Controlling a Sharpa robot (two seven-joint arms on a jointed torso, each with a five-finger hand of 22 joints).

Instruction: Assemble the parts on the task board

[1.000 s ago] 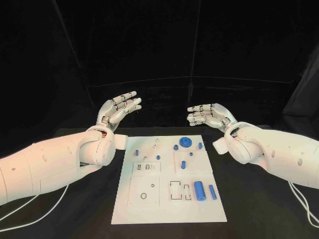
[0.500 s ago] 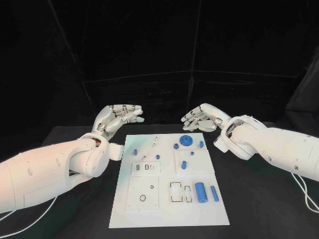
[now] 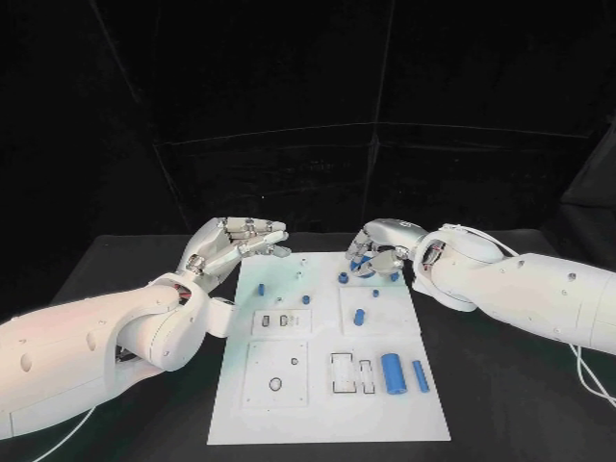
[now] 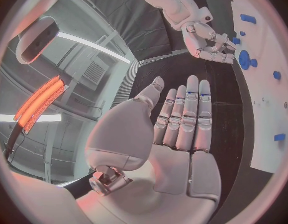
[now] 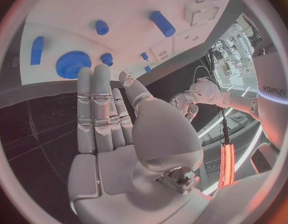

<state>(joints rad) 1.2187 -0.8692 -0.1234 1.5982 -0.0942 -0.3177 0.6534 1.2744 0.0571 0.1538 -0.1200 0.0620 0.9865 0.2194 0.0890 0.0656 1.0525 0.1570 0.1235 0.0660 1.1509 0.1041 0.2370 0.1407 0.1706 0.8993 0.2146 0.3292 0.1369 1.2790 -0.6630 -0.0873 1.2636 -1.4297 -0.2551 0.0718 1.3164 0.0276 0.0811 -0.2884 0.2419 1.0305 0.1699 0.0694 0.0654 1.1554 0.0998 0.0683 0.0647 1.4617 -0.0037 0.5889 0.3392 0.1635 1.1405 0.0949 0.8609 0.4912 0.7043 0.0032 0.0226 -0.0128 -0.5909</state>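
The white task board [image 3: 322,404] lies in the middle of the black table with blue parts on it. My right hand [image 3: 379,250] hovers over the board's far end, fingers pointing down at the blue gear [image 5: 73,64], which sits just off its fingertips [image 5: 94,77]. It holds nothing. My left hand [image 3: 239,241] is raised beside the board's far left corner, fingers straight and close together [image 4: 184,122], with nothing in it. A large blue cylinder [image 3: 392,371] and a thinner one [image 3: 420,375] lie near the board's front right.
Small blue pegs [image 3: 263,288] [image 3: 361,315] stand on the board's far half. White blocks with slots [image 3: 283,322] and a rectangular cut-out [image 3: 342,372] sit mid-board. Black table [image 3: 141,279] extends on both sides. Cables [image 3: 593,385] trail at the right.
Both hands have come in toward the board's far end. The right hand has dropped and turned its fingers down over the gear; the left hand's fingers have drawn together.
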